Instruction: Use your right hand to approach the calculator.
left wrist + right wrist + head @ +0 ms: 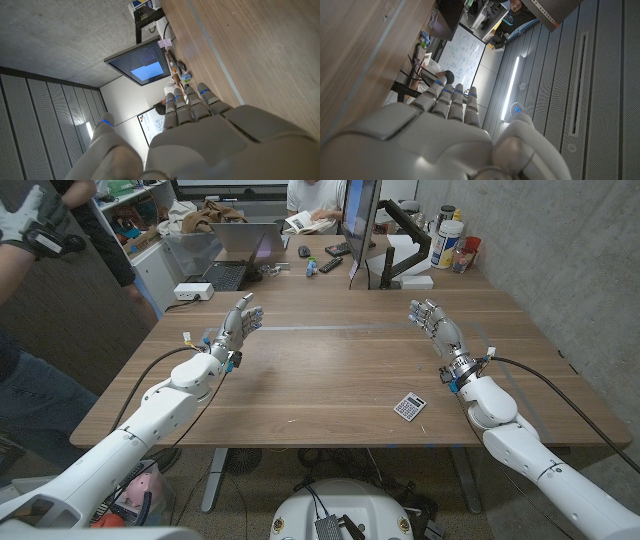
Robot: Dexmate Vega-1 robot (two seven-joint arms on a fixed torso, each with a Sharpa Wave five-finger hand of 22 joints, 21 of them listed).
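White right hand (437, 325) raised, fingers spread, holding nothing. Calculator (409, 407) lies flat on the wooden worktop (330, 370), nearer me than that hand, well apart. Probably light, rigid, slippery plastic; I'd pinch its long edges.

The head view looks down over the worktop (330, 370); each wrist view (turned sideways) looks close along its hand toward the whiteboard (141, 64), shared.
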